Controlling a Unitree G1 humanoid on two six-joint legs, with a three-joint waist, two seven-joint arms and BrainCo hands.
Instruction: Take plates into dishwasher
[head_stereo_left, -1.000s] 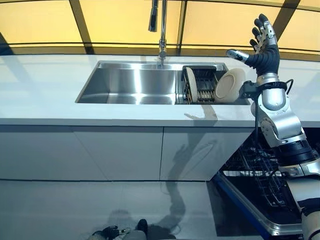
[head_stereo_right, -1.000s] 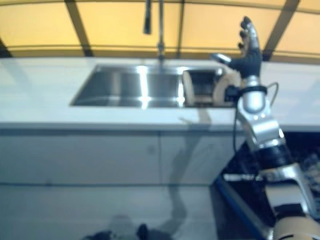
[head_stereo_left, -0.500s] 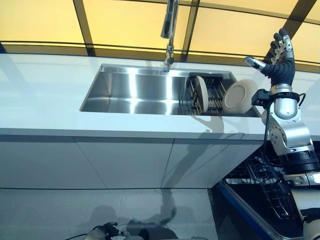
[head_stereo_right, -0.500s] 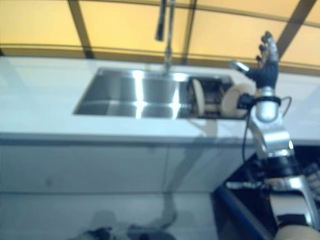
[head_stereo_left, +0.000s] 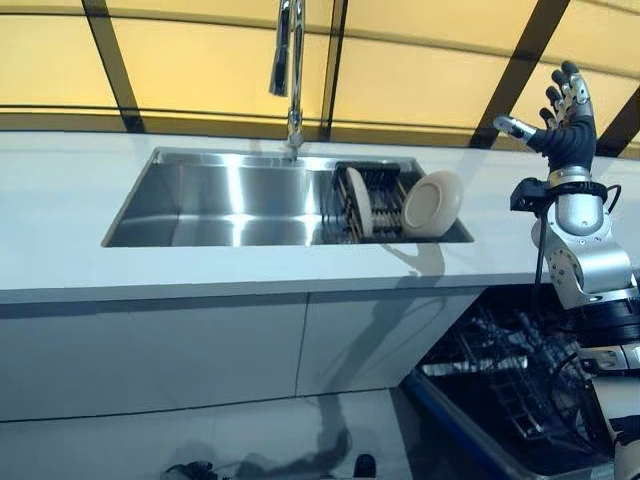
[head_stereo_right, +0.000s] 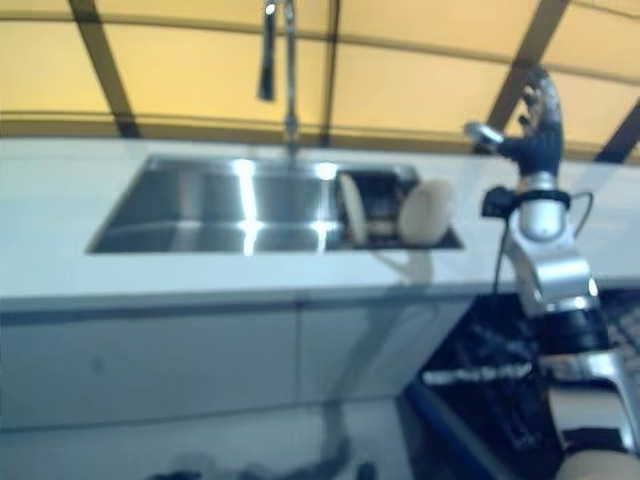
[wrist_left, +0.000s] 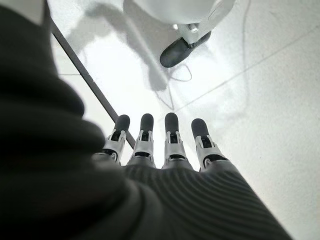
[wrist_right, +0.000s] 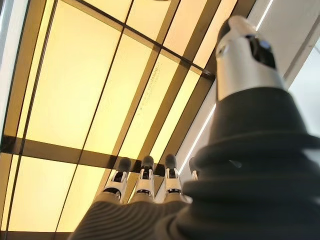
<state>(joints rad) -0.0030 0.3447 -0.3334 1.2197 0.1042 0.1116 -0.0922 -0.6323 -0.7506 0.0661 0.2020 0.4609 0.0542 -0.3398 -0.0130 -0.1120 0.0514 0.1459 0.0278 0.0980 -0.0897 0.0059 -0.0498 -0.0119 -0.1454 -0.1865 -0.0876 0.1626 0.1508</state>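
Observation:
Two cream plates stand in a dark dish rack (head_stereo_left: 385, 195) in the right part of the sink. One plate (head_stereo_left: 433, 204) leans at the rack's right end. The other plate (head_stereo_left: 358, 202) stands on edge at its left. My right hand (head_stereo_left: 568, 125) is raised above the counter, to the right of the leaning plate and apart from it, fingers straight and empty; it also shows in the right wrist view (wrist_right: 145, 185). My left hand (wrist_left: 171, 145) hangs low with straight fingers over the floor, holding nothing. The open dishwasher's rack (head_stereo_left: 520, 385) is at the lower right.
A steel sink (head_stereo_left: 220, 190) is set in the white countertop (head_stereo_left: 60, 220), with a tall faucet (head_stereo_left: 290, 70) behind it. White cabinet fronts (head_stereo_left: 200, 350) run below. The dishwasher door (head_stereo_left: 460, 435) lies open near the floor. Yellow window panels fill the back.
The whole view has shifted, so the camera moved. My right hand, still raised and open, now stands farther to the right of the leaning plate. The plates have not moved in the rack.

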